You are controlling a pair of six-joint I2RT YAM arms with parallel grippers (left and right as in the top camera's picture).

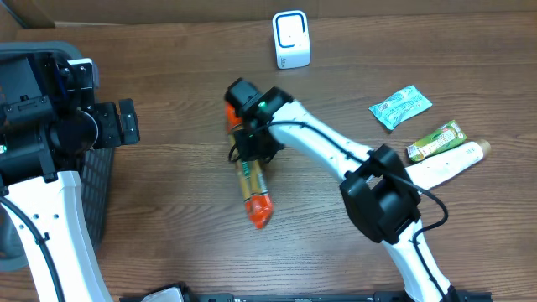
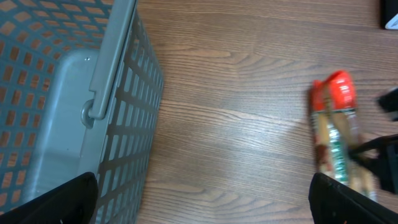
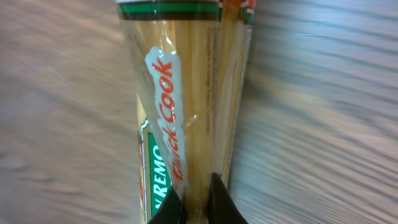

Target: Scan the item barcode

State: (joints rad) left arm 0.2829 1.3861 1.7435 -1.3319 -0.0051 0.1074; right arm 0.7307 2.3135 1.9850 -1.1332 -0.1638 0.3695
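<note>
At the middle of the surface (image 1: 168,243), the right claw (image 1: 249,151) is pinched shut on the spaghetti packet (image 1: 254,189), whose long axis runs from it toward the near edge. The left claw (image 1: 126,122), spread wide, hangs farther off beside the basket (image 1: 96,180).

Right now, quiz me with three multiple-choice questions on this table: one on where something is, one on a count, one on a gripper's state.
1. Where is the grey basket? A left edge; B right edge; C centre.
2. How many small items lie to the right of the spaghetti packet? A one; B three; C five.
3. The right gripper is: A open wide; B out of view; C shut on the packet.
Answers: 1 A, seen overhead at far left. 2 B: teal sachet, green tube, white tube. 3 C, its jaws close on the film.
</note>
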